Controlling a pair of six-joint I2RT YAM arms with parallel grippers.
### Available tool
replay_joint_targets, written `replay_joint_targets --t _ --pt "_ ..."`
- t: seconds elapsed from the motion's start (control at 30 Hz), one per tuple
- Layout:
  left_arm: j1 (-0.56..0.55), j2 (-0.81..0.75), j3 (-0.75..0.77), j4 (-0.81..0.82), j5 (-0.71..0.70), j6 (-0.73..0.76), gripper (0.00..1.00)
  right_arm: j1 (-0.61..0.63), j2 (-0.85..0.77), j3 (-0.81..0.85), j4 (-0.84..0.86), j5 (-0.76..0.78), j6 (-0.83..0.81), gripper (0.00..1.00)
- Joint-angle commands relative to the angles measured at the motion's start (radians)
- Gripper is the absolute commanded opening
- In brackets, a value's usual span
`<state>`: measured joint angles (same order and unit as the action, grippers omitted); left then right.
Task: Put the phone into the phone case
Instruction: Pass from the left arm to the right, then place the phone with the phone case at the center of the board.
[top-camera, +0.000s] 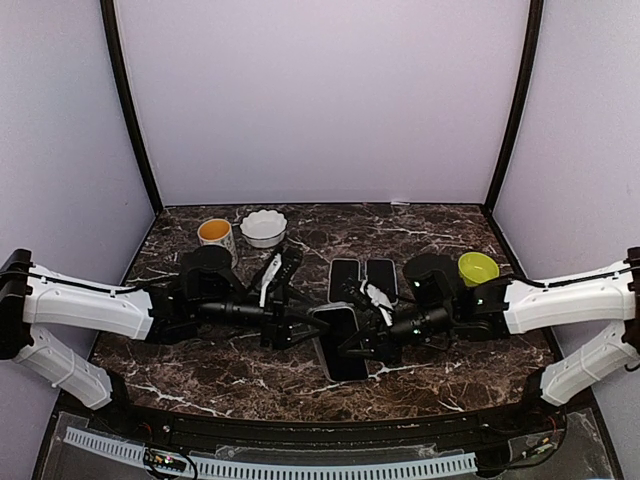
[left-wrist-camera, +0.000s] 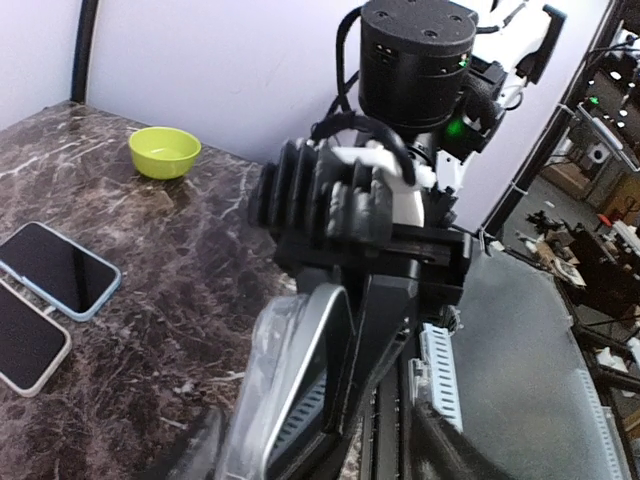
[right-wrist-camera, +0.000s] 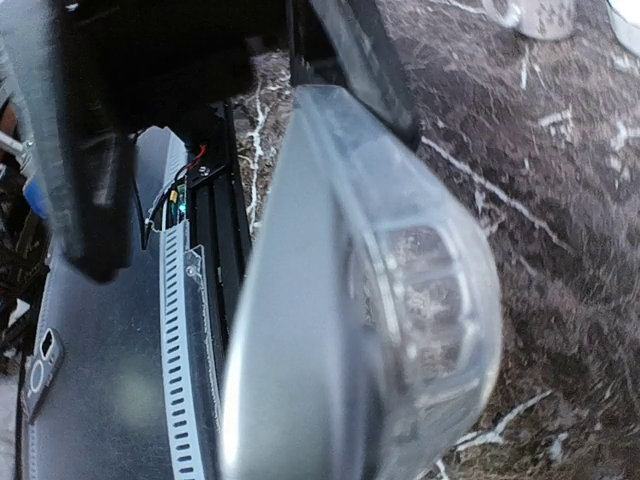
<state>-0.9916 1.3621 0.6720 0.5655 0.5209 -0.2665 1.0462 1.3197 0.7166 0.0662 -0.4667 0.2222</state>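
Phone, seemingly seated in the clear phone case, hung tilted over mid-table toward the near edge, long axis running near-to-far, directly between both arms. The right gripper pinched it. The left gripper was open, not gripping.

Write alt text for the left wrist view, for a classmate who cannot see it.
Close up, the right claw grips a phone with a clear case around its edge, above a dark marble table. Two more phones lie flat at the left, with a green bowl beyond them.
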Motion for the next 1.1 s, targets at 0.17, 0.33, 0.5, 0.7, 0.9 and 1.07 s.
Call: replay_joint_targets --t 0.17,0.33,0.5,0.7,0.9,1.07 --pt "0.061 0.002 0.03 -0.358 -0.316 -0.011 0.81 -0.042 0.163 -0.032 -0.058 0.074 0.257 0.0" --pt "0.061 0.098 0.122 -0.525 -0.332 0.003 0.75 -0.09 0.268 0.007 -0.116 0.099 0.323 0.02" --pt "0.059 0.263 0.207 -0.616 -0.244 -0.022 0.62 -0.12 0.354 0.069 -0.234 0.183 0.328 0.17" --pt "0.058 0.395 0.298 -0.667 -0.173 -0.036 0.48 -0.155 0.404 0.094 -0.282 0.237 0.322 0.22" --pt "0.058 0.407 0.307 -0.671 -0.155 -0.022 0.43 -0.166 0.418 0.12 -0.335 0.3 0.303 0.33" --pt "0.059 0.431 0.319 -0.666 -0.155 -0.013 0.42 -0.166 0.446 0.145 -0.379 0.356 0.292 0.37"
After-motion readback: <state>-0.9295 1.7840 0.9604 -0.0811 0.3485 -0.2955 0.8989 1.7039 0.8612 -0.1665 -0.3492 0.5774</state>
